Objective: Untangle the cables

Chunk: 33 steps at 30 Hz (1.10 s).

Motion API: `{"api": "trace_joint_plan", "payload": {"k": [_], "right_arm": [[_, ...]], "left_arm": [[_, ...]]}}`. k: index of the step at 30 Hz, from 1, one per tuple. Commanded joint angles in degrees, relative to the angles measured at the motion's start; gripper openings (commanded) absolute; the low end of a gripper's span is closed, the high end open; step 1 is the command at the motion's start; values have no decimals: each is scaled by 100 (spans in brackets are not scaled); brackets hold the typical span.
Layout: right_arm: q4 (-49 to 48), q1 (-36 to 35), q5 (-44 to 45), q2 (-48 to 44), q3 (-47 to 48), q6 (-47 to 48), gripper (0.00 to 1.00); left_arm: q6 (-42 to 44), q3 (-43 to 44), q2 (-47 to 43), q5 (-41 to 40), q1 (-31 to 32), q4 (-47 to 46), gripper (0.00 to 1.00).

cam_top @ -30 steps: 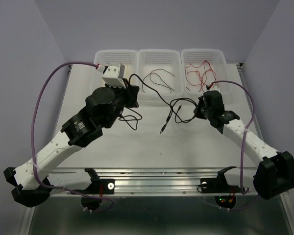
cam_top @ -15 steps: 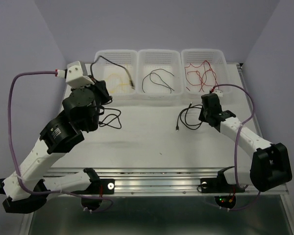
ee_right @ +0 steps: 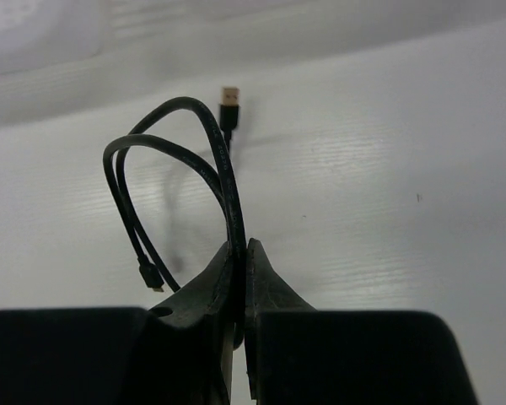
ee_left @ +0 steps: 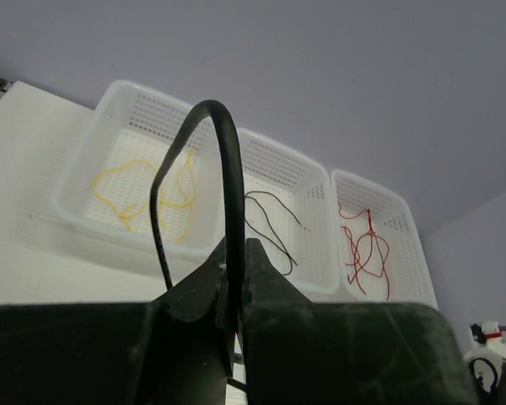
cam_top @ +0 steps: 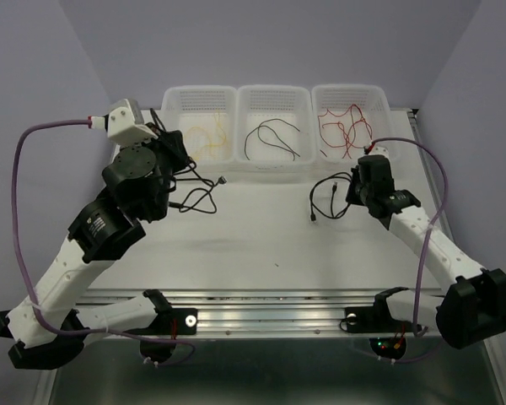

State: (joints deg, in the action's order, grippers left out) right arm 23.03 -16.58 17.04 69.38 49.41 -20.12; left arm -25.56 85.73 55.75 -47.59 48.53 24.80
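Left gripper (ee_left: 234,257) pinches a thin black arching cable (ee_left: 226,152) near the white table's (cam_top: 253,253) far-left corner. Right gripper (ee_right: 240,253) clamps a thin black USB-tipped cable (ee_right: 223,160) in front of the red-wire basket. Either could slip free if tugged fast.

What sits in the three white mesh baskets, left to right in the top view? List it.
In order: thin yellow wires → thin black wire loops → tangled thin red wires.
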Motion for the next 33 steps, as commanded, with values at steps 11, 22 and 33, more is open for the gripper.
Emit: {"api": "trace_joint_plan", "payload": {"k": [11,22,33], "right_arm": [[-526,-12,-1561,-953,1325,394,1],[-1546,-12,-2487,1250,3090,728,1],[-900,-12,-2573,4425,5831,808,100]], "left_arm": [[-871,-1285,165,1181,-186,-467,0],[-1197,-1735,77,1560,-204,-485,0],[-942,-1087,357,1675,-257,-502,0]]}}
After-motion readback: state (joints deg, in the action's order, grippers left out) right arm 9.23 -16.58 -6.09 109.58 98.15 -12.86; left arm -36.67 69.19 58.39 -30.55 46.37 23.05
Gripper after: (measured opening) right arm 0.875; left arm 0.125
